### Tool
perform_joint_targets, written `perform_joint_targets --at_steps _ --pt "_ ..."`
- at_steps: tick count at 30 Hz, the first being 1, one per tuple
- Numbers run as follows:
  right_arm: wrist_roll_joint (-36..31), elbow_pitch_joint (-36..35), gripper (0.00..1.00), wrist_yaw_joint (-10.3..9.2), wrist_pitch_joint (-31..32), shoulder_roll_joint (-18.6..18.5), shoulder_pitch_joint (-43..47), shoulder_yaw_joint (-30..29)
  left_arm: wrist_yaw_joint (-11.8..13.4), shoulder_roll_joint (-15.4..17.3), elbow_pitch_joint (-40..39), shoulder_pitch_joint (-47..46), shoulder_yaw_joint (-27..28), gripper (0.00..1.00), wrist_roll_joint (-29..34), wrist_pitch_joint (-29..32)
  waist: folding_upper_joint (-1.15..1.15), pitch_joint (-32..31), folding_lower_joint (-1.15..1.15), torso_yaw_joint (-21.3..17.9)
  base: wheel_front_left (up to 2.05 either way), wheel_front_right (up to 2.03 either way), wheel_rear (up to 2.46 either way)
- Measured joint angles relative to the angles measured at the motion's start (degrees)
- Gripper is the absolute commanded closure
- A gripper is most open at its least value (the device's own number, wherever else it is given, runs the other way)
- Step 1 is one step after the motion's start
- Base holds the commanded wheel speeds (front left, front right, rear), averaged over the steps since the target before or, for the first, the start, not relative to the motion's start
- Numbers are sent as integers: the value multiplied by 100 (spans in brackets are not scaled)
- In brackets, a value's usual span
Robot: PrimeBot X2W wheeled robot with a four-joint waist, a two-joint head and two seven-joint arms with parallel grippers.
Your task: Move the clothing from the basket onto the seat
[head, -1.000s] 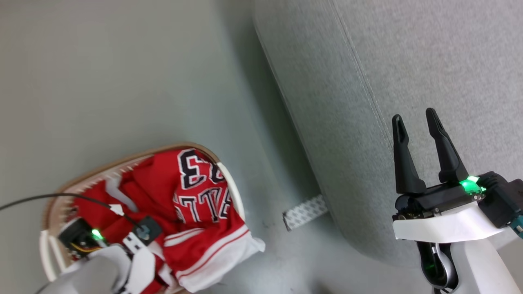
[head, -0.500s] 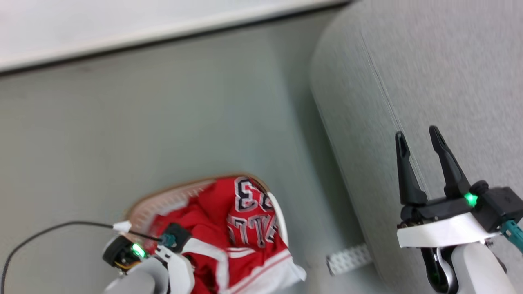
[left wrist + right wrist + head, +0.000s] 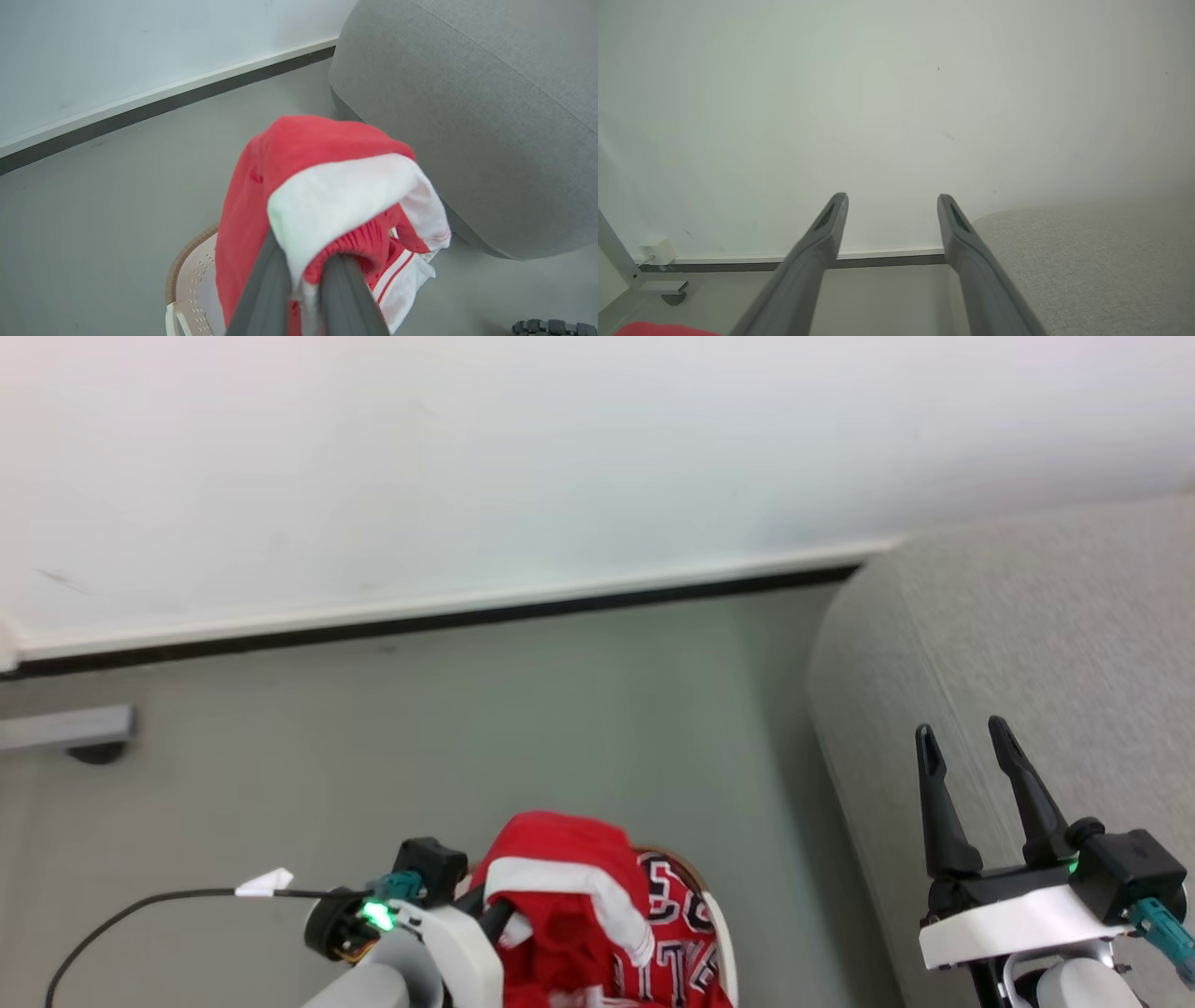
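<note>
My left gripper (image 3: 306,280) is shut on red shorts (image 3: 327,186) with white trim, held up above the white basket (image 3: 191,284); the cloth drapes over the fingertips. In the head view the lifted shorts hang at the bottom centre over the basket (image 3: 719,933). More red clothing with black numbers (image 3: 677,915) lies inside it. The grey seat (image 3: 1027,616) rises to the right of the basket, also in the left wrist view (image 3: 467,116). My right gripper (image 3: 966,733) stands open above the seat's edge, with nothing between its fingers (image 3: 893,198).
A white wall with a dark baseboard (image 3: 420,621) runs behind the bare grey floor. A grey metal foot (image 3: 65,728) sits at the far left, also seen beside a small white box (image 3: 656,252). A black cable (image 3: 140,905) trails from my left wrist.
The head camera has tilted up, bringing the wall into view. My left gripper has risen out of the basket with red shorts in it. The right gripper stays open.
</note>
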Motion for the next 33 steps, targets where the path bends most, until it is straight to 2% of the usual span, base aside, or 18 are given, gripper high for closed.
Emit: perform_joint_targets --at_steps 7,15,26,33 --pt "-11 36 0 0 0 1 194 -2 85 73 -1134 248 654 100 68 -2 0 -452 0 383 0 0 0" --pt "236 -7 0 0 0 -1 348 181 124 92 -2126 270 1141 100 -22 -2 0 -774 1 543 0 0 0" --pt "305 -24 0 0 0 2 376 545 212 193 -3085 37 1491 100 -392 198 0 -853 1 607 0 0 0" --pt "334 116 0 0 0 1 379 755 407 327 -3388 33 1464 100 -309 294 0 -857 1 587 0 0 0"
